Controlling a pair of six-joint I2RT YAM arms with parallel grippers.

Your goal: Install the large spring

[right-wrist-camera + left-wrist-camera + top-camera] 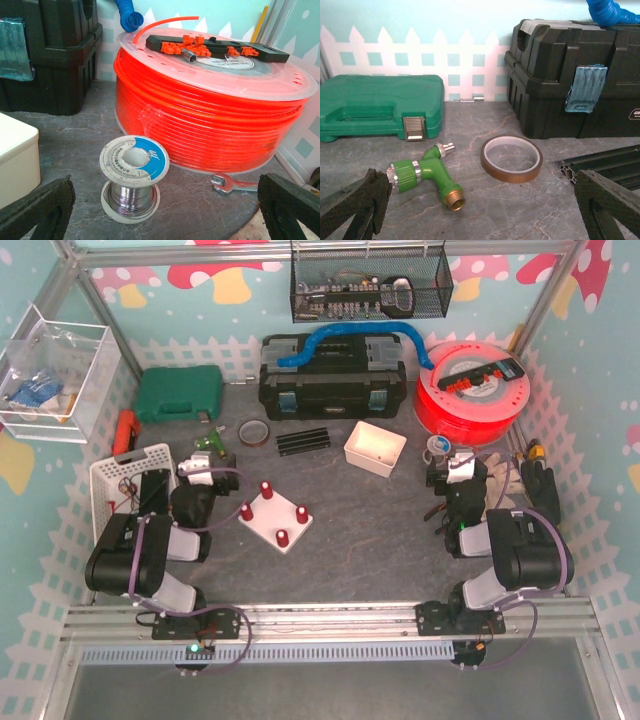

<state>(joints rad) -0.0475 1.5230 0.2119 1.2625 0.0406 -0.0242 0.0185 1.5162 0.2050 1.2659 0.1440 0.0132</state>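
Large spring point(125, 484) (indistinct) in white basket point(104, 498)

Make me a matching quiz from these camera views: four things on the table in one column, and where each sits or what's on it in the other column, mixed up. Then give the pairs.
Things
1. green case
2. tape ring
3. solder spool
4. black toolbox

Descriptions
A. carries a blue hose on its lid
B. stands in front of the orange reel
C. lies flat, right of the green hose fitting
D. closed, left of the toolbox

Pairs: 1-D, 2-C, 3-B, 4-A
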